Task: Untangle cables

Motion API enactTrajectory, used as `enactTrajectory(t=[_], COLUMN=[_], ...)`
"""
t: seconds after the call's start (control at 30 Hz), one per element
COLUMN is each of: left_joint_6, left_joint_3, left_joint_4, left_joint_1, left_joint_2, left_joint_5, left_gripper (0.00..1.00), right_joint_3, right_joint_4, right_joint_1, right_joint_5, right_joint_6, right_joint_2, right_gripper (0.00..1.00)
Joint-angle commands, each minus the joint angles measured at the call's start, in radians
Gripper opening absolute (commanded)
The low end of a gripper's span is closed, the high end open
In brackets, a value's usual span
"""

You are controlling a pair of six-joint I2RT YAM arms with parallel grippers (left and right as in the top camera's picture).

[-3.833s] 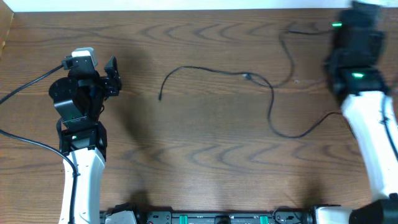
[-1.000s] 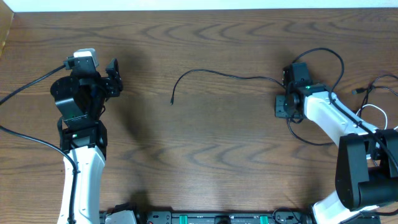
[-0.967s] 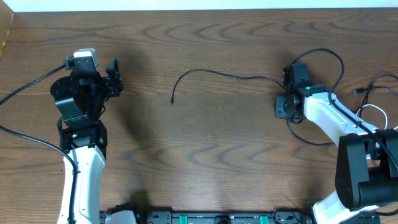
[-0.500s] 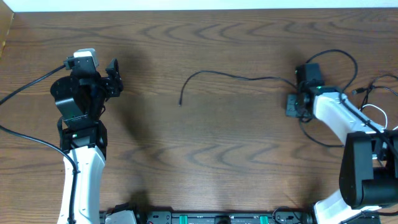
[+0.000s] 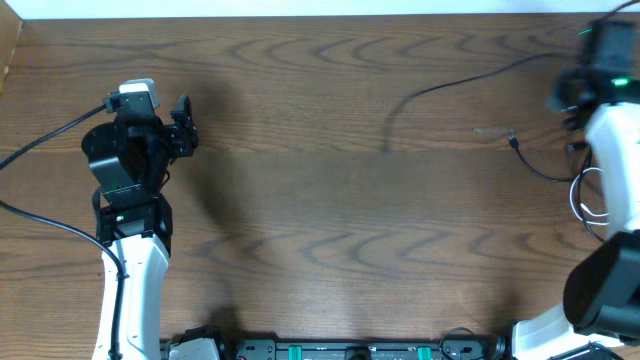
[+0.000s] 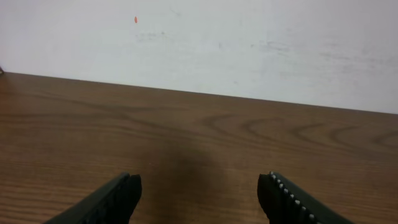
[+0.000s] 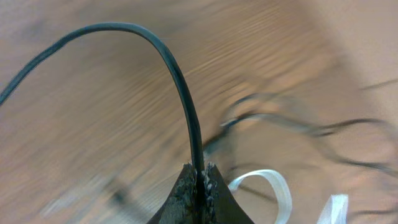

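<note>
A thin black cable [image 5: 420, 95] trails from its free end near the table's middle toward the far right corner. My right gripper [image 5: 563, 95] is shut on it there. The right wrist view shows this cable [image 7: 180, 87] pinched between the fingers [image 7: 214, 186] and arching up and to the left. A second black cable [image 5: 535, 165] with a small plug and a white cable [image 5: 583, 195] lie at the right edge, beside the right arm. Behind the jaws, the white cable [image 7: 270, 180] and other black cables [image 7: 280, 121] appear blurred. My left gripper [image 6: 199, 193] is open over bare wood, far from all cables.
The left arm [image 5: 125, 170] stands at the table's left with its own thick black wire [image 5: 40, 140] running off to the left. A white wall [image 6: 199, 43] rises behind the table's far edge.
My right gripper has closed on the black cable and swept it right and toward the far edge; the cable's free end slid rightward. The left arm has not moved.
</note>
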Motion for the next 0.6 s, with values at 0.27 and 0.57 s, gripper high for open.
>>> enactTrajectory(t=[0.27,0.57], left_joint_6=[-0.001,0.008], left_joint_3=[0.006,0.006], left_joint_4=[-0.002,-0.002], left_joint_1=[-0.002,-0.034], left_joint_2=[0.005,0.005], left_joint_5=[0.015,0.015], left_gripper=[0.66,0.66], right_joint_3=[0.084,0.084], right_joint_4=[0.04,0.065], right_joint_1=[-0.373,-0.589], right_joint_5=[0.188,-0.311], right_joint_6=[-0.097,-0.121], right_joint_2=[-0.024,-0.024], right_gripper=[0.01,0.11])
